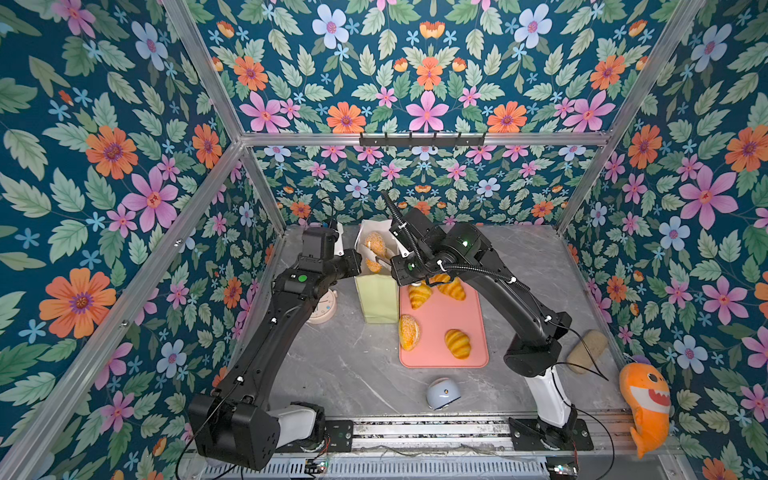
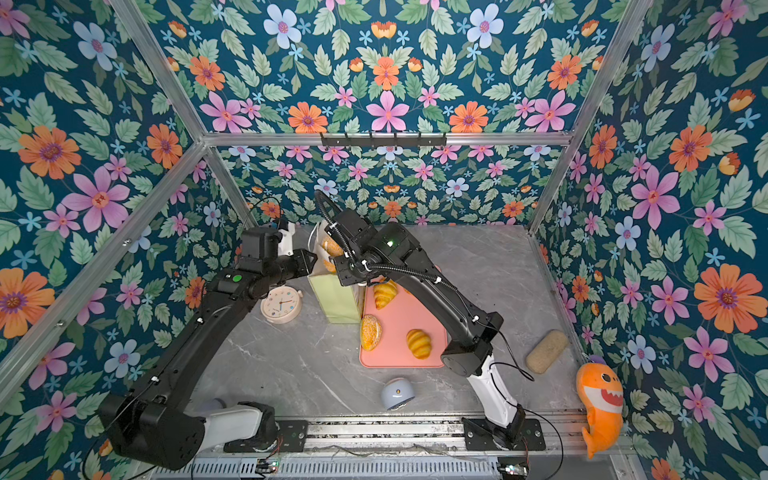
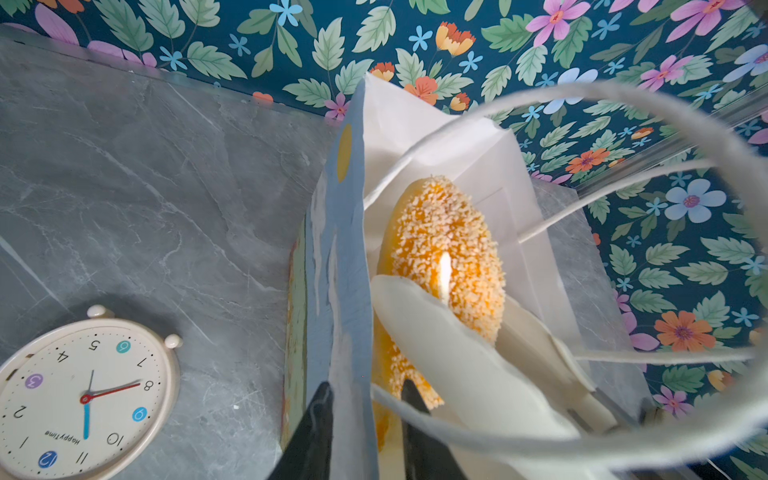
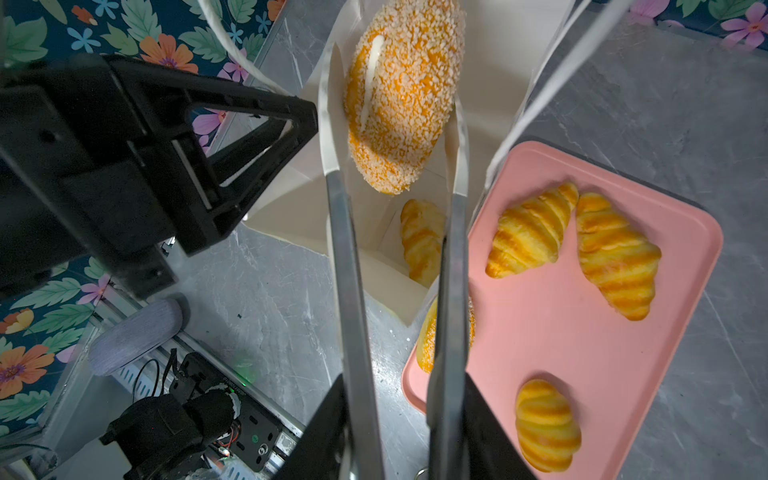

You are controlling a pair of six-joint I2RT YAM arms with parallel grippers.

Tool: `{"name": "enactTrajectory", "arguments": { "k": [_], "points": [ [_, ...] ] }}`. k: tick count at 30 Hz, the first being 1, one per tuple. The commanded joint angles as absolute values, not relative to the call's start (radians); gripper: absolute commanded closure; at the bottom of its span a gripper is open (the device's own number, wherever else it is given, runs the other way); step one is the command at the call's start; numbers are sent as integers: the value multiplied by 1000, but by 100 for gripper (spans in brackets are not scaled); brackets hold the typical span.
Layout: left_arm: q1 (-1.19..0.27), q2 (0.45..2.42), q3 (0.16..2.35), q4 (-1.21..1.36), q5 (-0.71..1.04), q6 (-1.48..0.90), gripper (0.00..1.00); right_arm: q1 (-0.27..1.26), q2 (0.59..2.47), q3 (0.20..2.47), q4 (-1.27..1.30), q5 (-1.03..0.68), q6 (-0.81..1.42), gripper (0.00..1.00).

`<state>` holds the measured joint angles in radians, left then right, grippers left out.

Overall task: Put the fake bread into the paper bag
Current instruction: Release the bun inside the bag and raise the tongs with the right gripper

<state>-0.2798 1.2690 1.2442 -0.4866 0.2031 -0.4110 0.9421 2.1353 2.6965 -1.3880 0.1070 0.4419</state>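
Both arms reach inward; left tool [image 3: 365,395] pinched narrow, right tool [image 4: 395,124] clamped wider

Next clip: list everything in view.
Tall white paper bag: one, green-sided, beside tray.
Flat pink tray: one, centre.
Golden ridged toy croissants: four; three on tray, one inside bag.
Orange seeded toy buns: two; one on tray's edge, one at bag mouth.
Round cream clock: one, left of bag.
Pale blue domed gadget: one, front.
Tan oblong block: one, right.
Orange shark plush: one, right edge.
Left claw: black, straddling bag wall.
Right claw: black, holding silver tongs flanking that bun.
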Motion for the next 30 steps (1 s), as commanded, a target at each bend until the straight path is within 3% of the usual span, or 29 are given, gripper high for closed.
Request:
{"name": "enactTrajectory", "arguments": {
  "k": [1, 11, 30],
  "points": [
    [-278, 1264, 1246, -468, 199, -408, 70, 946, 2135, 2711, -1384, 122, 440, 60],
    [-278, 1263, 1255, -472, 194, -408, 70, 950, 2129, 2727, -1394, 123, 437, 55],
    [-279, 1248, 1255, -483, 172, -411, 70, 960, 2014, 2726, -1390, 82, 420, 58]
  ]
}}
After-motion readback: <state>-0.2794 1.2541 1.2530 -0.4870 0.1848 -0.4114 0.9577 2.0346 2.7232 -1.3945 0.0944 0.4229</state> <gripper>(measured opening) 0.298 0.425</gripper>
